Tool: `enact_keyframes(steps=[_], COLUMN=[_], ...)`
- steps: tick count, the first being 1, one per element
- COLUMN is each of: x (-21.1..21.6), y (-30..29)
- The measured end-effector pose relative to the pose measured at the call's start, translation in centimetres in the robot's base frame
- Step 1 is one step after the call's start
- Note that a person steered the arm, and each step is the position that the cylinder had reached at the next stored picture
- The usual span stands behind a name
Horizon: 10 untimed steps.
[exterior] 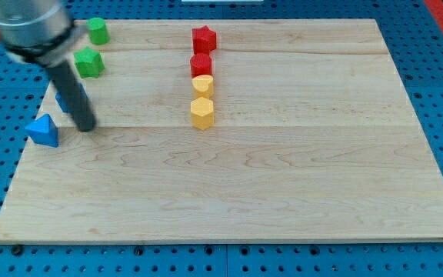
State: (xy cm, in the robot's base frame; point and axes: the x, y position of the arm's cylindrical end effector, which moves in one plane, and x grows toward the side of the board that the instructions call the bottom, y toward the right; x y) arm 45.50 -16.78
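View of the pale wooden board [229, 192]. The dark rod carries no pincer; my tip [88, 128] rests near the board's left edge, touching or just beside a partly hidden blue block [68, 100]. A blue triangular wooden block [44, 131] lies just left of the tip.

blue block [64, 100] mostly hidden behind the blurred rod [71, 91], its shape unclear, rod's upper housing [29, 27] cut off by the view's top edge
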Motion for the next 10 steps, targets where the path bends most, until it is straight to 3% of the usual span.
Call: enact_keyframes(steps=[1,2,5,10], x=[7.8,8.4,2.6,1.8], y=[-0.6,-12.5,-13.0,-10.3])
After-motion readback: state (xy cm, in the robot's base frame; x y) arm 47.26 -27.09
